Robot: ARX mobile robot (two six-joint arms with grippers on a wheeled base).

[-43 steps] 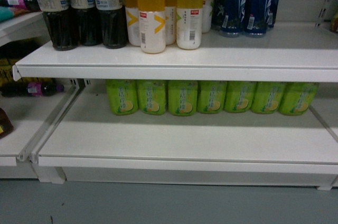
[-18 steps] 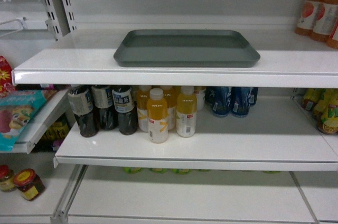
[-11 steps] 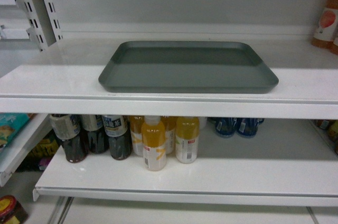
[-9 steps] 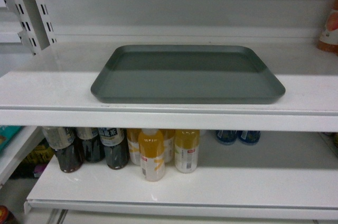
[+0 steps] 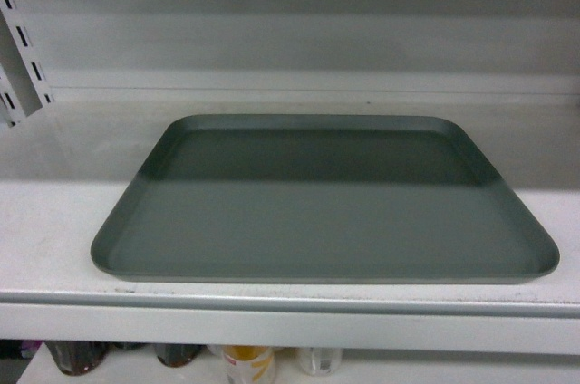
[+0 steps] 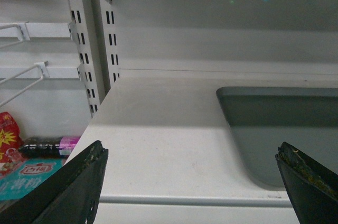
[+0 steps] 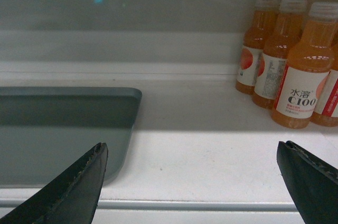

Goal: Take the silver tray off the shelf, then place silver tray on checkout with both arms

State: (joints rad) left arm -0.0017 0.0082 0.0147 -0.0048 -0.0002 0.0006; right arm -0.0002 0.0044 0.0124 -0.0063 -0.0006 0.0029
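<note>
The dark grey-green tray [image 5: 324, 207] lies flat on the shelf [image 5: 54, 230], its near long rim just behind the shelf's pale front lip and its far rim short of the grey back panel [image 5: 290, 31]. Nothing rests in it.

The left gripper [image 6: 193, 182] sits in front of the shelf edge with its fingers [image 6: 79, 182] spread wide, released, gripping nothing; between them lie bare shelf board and the tray's left near corner [image 6: 264, 179]. The right gripper [image 7: 193, 182] is likewise wide open and empty, its fingers [image 7: 74, 187] framing the tray's right near corner [image 7: 113, 166] and bare board beside it. No finger touches the tray or the shelf.

On the left, open board runs from the tray's rim to the slotted upright [image 6: 95, 39]. On the right, bare board separates the tray from a cluster of orange drink bottles [image 7: 301, 71] standing well apart from it near the back. Below the lip, bottoms of bottles [image 5: 249, 361] on a lower shelf show.
</note>
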